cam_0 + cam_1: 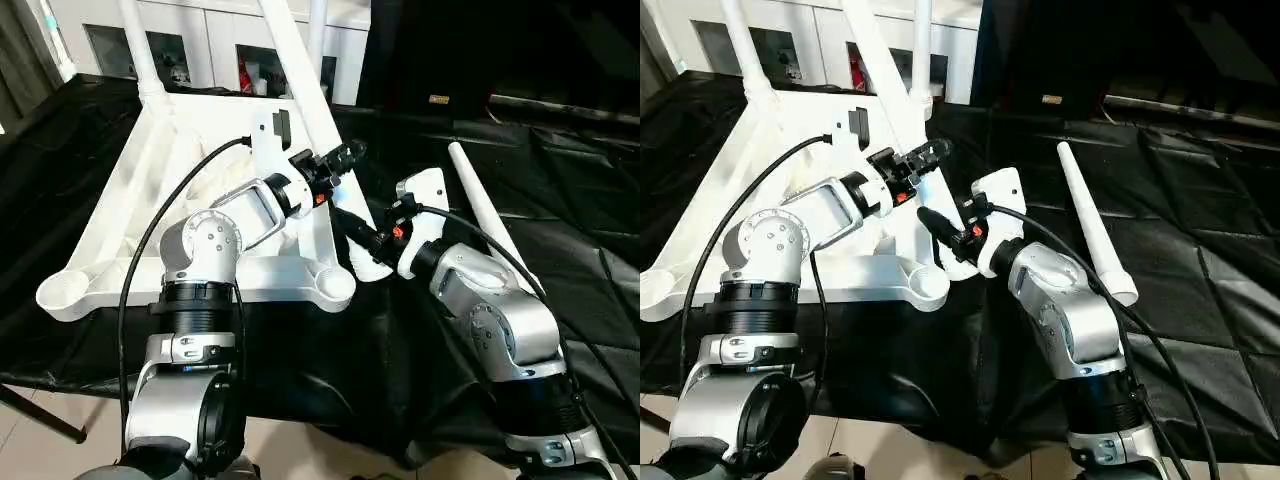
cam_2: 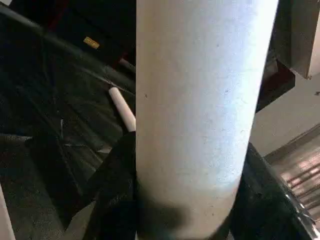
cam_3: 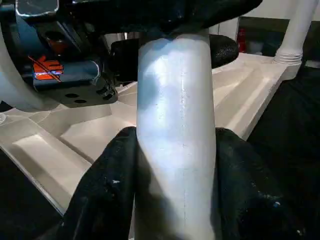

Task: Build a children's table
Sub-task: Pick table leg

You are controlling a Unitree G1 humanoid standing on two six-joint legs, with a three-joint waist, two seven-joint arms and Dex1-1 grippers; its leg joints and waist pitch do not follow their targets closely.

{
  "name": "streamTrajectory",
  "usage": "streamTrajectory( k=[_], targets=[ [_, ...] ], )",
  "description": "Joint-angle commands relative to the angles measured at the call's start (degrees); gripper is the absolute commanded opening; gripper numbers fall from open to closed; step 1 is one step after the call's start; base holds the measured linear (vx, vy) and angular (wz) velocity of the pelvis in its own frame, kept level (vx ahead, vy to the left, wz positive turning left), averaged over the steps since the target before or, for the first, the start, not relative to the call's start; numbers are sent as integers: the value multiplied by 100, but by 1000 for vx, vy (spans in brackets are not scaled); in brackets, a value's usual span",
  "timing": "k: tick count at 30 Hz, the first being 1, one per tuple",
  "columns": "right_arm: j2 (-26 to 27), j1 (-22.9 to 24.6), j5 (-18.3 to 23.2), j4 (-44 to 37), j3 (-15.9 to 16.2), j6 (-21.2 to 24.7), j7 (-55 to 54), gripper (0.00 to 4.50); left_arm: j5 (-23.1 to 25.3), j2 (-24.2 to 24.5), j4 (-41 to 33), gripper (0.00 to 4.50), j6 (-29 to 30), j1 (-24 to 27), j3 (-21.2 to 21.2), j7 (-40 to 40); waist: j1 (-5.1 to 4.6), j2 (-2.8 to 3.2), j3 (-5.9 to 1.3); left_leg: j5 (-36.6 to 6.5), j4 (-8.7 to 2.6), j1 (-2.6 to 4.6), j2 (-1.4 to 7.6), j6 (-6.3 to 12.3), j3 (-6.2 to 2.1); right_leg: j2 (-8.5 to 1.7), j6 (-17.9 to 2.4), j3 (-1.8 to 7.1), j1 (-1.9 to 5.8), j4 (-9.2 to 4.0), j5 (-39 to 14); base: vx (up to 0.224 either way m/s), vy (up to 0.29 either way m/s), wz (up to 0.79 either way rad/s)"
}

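Both the left tool [image 1: 335, 165] and right tool [image 1: 352, 228] clasp the long white tapered plastic leg [image 1: 300, 75] over the upturned ribbed white tabletop [image 1: 150, 170]. It is probably light, stiff and slippery: grip low.

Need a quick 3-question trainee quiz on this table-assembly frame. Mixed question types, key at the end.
1. How many legs stand upright in the far sockets of the table top? See the far left leg and the far right leg.
2. True or false: the loose leg on the black cloth lies on the robot's left side.
3. What are the left gripper and the right gripper closed on?
A. the same tilted leg
B. the rim of the table top
C. a black cable

Key: 1. Two. 2. False, it lies on the robot's right. 3. A.
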Motion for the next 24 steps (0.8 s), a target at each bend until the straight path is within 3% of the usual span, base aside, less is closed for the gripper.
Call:
streamTrajectory(
  k=[1, 2, 5, 10, 11, 12, 13, 17, 18, 19, 20, 24],
  targets=[
    [-83, -104, -174, 135, 41, 66, -162, 186, -143, -79, -237, 193, 21, -81, -115, -87, -7, 4, -543, -522, -357, 13, 94, 46, -17, -397, -665, 332, 407, -413, -819, 0, 0, 0],
    [-82, -118, -180, 148, 35, 76, -189, 186, -139, -68, -251, 192, 22, -78, -130, -110, -9, 6, -541, -525, -359, 16, 96, 47, -17, -395, -662, 331, 401, -416, -835, 0, 0, 0],
    [2, -152, 252, 118, -173, 408, -26, 256, -77, 29, -295, 192, 26, -69, -244, -251, -9, 0, -540, -535, -361, 22, 98, 72, -16, -400, -656, 335, 404, -411, -865, 0, 0, 0],
    [-196, -326, 742, 140, -568, 1113, 140, 297, -46, 325, -450, 190, 138, -37, -556, -779, -4, 11, -548, -459, -361, 28, 106, 62, -15, -397, -718, 338, 405, -384, -684, 0, 0, 0],
    [-538, -370, 1100, 69, -638, 1594, 617, 301, -66, 516, -537, 190, 241, -44, -728, -1106, -4, 9, -541, -482, -360, 30, 97, 62, -13, -390, -712, 336, 405, -392, -707, 0, 0, 0],
    [-538, -370, 1100, 69, -638, 1594, 617, 302, -66, 516, -537, 190, 241, -44, -728, -1106, 20, 10, -554, -457, -356, 46, 103, 69, -14, -385, -701, 339, 422, -375, -674, 0, 0, 0],
    [-974, -464, 1561, -34, -721, 2368, 1117, 302, -141, 763, -644, 190, 439, -55, -937, -1515, 18, 5, -541, -451, -354, 37, 96, 78, -6, -378, -712, 343, 418, -379, -642, 0, 0, 0],
    [-1416, -574, 2056, -156, -785, 3019, 1607, 302, -379, 974, -789, 190, 693, -73, -1034, -1967, 42, -25, -550, -342, -334, 1, 91, 106, 0, -402, -774, 342, 440, -368, -597, 0, 0, 0],
    [-1510, -625, 2234, -177, -820, 3202, 1739, 302, -453, 1056, -836, 190, 756, -81, -1086, -2142, 41, -49, -549, -346, -334, -14, 84, 97, 4, -403, -761, 331, 451, -389, -737, 0, 0, 0],
    [-1550, -653, 2324, -186, -841, 3300, 1791, 302, -478, 1097, -855, 190, 778, -85, -1116, -2233, 48, -36, -540, -361, -336, -19, 85, 60, 4, -412, -704, 327, 442, -408, -947, 0, 0, 0],
    [-1623, -715, 2526, -198, -857, 3522, 1927, 302, -539, 1174, -900, 190, 829, -100, -1172, -2420, 52, -44, -549, -386, -334, 4, 88, 43, 4, -420, -668, 328, 436, -416, -1099, 0, 0, 0],
    [-1740, -770, 2694, -224, -762, 3730, 2092, 302, -706, 1176, -920, 190, 944, -157, -1109, -2551, 57, -39, -544, -398, -329, 3, 97, -6, 11, -411, -649, 323, 408, -428, -1201, 0, 0, 0]
  ],
)
